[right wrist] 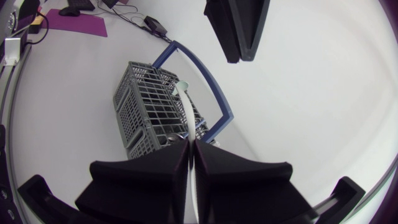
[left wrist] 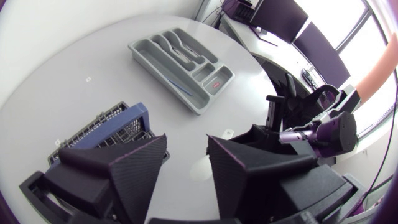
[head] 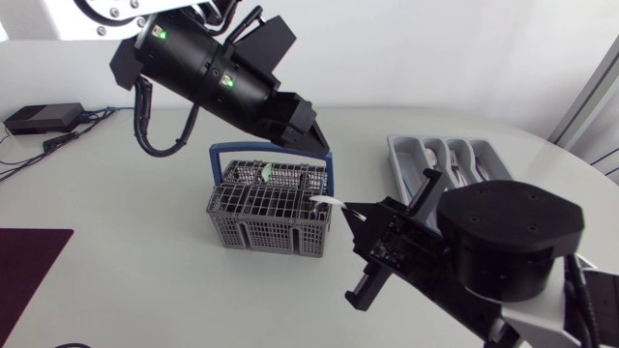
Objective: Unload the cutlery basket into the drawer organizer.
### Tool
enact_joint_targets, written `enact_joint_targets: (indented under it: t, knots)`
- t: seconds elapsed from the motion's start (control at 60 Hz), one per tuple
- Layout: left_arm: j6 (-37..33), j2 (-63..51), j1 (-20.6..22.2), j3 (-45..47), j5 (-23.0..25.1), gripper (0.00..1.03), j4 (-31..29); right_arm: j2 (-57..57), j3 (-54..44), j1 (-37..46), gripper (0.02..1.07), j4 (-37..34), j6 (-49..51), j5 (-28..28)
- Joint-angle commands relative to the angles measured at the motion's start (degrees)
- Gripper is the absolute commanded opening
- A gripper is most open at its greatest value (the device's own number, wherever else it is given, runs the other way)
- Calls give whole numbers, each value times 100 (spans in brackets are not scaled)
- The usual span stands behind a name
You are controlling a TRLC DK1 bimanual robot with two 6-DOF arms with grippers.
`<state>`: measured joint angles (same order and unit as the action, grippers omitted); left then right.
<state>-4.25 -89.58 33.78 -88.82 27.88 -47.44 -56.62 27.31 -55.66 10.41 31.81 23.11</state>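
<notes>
The grey cutlery basket (head: 269, 205) with a blue handle (head: 276, 152) stands mid-table and holds a green-tipped piece (head: 266, 172). My right gripper (head: 354, 215) is at the basket's right side, shut on a white utensil (head: 329, 201) whose far end lies over the basket (right wrist: 149, 106); the right wrist view shows the white utensil (right wrist: 185, 102) pinched between its fingertips (right wrist: 191, 149). My left gripper (head: 302, 132) hangs above the basket's back right corner, open and empty (left wrist: 186, 171). The grey drawer organizer (head: 401, 155) lies to the right, also seen in the left wrist view (left wrist: 205, 99).
Several metal pieces (head: 455, 166) lie in the organizer's slots. A black box (head: 44, 118) with cables sits at the far left, and a dark mat (head: 29, 266) lies at the left front. My left gripper (right wrist: 239, 25) hangs beyond the basket in the right wrist view.
</notes>
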Motion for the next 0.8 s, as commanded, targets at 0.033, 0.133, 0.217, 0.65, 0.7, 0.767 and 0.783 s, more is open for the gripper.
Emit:
enact_joint_targets:
  t: [0.033,0.133,0.217,0.65,0.7,0.767,0.783]
  knots:
    - [30,169,-205,-162,60,78,103,424,-182,231,8,-365,27,-228]
    - [-410,187,-355,-31,42,78,174,837,-209,776,8,-918,-26,-844]
    - [-841,178,-372,145,-239,78,270,1206,-217,1338,8,-1393,-8,-1441]
    - [-2379,503,269,1683,-1118,78,1193,1610,-261,4757,8,-2799,1257,-4693]
    - [-2563,538,419,1921,-1311,78,1308,1452,-261,5082,8,-2861,1503,-4957]
    - [-2713,582,568,2263,-1566,78,1624,1268,-244,5452,8,-2958,1785,-5256]
    - [-2739,591,586,2343,-1593,78,1703,1224,-244,5531,8,-2993,1855,-5317]
